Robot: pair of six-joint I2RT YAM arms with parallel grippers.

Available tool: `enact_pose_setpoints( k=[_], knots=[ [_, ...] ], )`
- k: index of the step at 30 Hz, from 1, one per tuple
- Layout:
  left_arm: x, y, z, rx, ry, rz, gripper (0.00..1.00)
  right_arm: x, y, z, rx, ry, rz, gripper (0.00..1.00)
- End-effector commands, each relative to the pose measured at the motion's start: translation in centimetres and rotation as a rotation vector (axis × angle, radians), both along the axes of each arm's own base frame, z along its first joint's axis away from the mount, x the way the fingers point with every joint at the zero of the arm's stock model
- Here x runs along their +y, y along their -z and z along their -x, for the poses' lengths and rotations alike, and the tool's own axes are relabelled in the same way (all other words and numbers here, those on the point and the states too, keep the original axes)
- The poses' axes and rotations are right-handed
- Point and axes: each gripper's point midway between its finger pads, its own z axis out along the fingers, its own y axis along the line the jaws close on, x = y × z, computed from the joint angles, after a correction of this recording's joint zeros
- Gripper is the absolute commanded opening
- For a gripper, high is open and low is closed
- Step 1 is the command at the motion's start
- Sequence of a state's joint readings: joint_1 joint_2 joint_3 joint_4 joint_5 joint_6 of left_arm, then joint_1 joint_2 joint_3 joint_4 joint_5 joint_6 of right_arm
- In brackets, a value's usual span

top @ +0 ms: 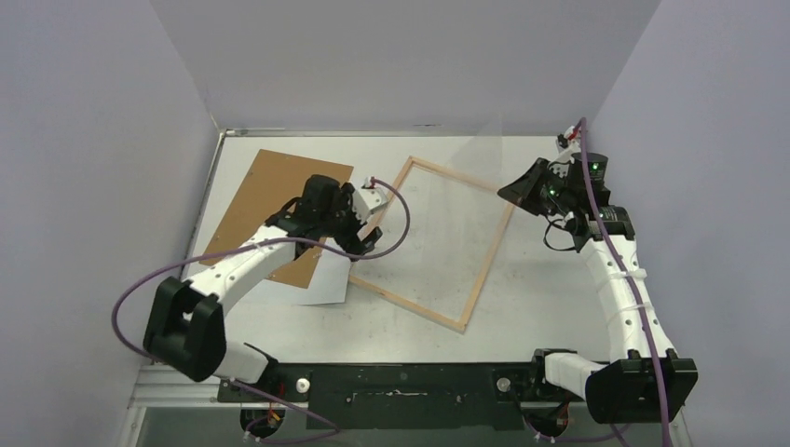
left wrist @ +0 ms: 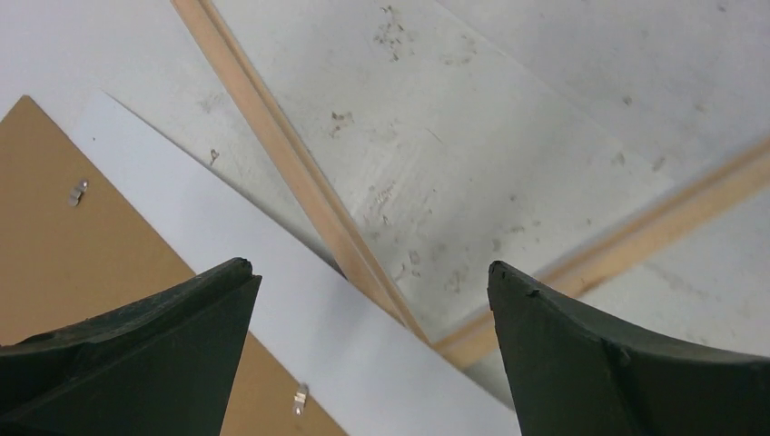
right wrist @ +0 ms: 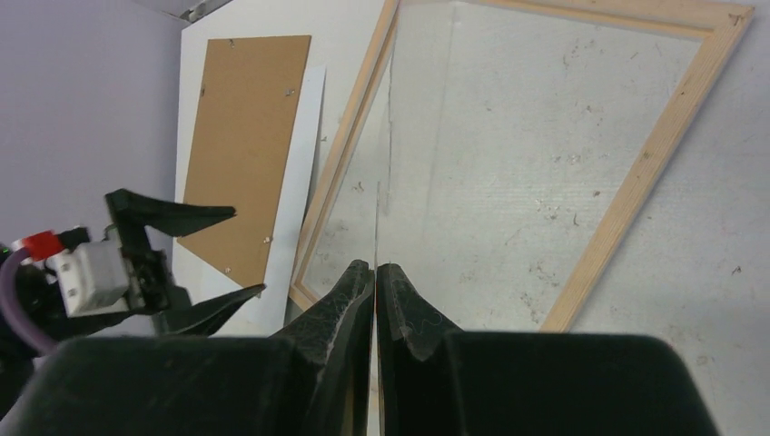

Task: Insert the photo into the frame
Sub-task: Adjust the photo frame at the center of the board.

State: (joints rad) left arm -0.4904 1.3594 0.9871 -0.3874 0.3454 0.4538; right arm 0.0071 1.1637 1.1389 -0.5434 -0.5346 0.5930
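Overhead view gave the layout only. Left arm reached forward and inward, with the left gripper (top: 363, 233) over the near-left corner of the thin rectangular picture frame of pale natural wood (top: 484, 270). Right arm ran straight forward with its wrist turned inward. The right gripper (top: 508, 193) pointed at the frame's far-right bar.

Left wrist camera added the detail. Fingers were spread wide with nothing between them, and the frame corner sat below the gap. The large white rectangular paper photo (left wrist: 300, 318) lay flat just off the left finger, outside the frame. Its edge met the bar, but I couldn't tell if it went over or under. The brown fibreboard backing panel (left wrist: 73, 263) with small metal clips (left wrist: 77, 193) lay on top of part of the photo.

Right wrist camera showed fingers pressed together on the edge of a thin clear sheet (right wrist: 380, 200). It was seen edge-on, running straight out from the tips over the frame. Overhead, that sheet was only a faint sheen. From this gripper the photo sat beyond the frame's far bar.
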Motion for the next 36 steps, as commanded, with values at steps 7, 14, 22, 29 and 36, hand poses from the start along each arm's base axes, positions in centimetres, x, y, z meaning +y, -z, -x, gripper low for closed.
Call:
enact_pose_setpoints(
  k=[7, 14, 22, 29, 36],
  knots=[
    [-3.1, 2.7, -10.3, 0.105, -0.314, -0.047, 0.95, -1.2, -3.6, 1.2, -0.092, 0.035, 0.06, 0.05],
    [-3.7, 4.3, -14.2, 0.083, -0.34, -0.046, 0.95, -1.2, -4.0, 1.1, -0.084, 0.033, 0.062, 0.05],
    [-4.4, 8.6, -15.3, 0.261, -0.362, -0.089, 0.81, -1.7, -4.2, 0.7, -0.091, 0.06, 0.042, 0.05],
    [-4.5, 10.2, -15.3, 0.287, -0.385, -0.09, 0.65, -1.7, -4.7, 0.9, -0.105, 0.056, 0.043, 0.05],
    [-4.7, 11.5, -13.9, 0.374, -0.446, -0.078, 0.35, -1.7, -5.4, 0.7, -0.127, 0.062, 0.032, 0.05]
  ],
)
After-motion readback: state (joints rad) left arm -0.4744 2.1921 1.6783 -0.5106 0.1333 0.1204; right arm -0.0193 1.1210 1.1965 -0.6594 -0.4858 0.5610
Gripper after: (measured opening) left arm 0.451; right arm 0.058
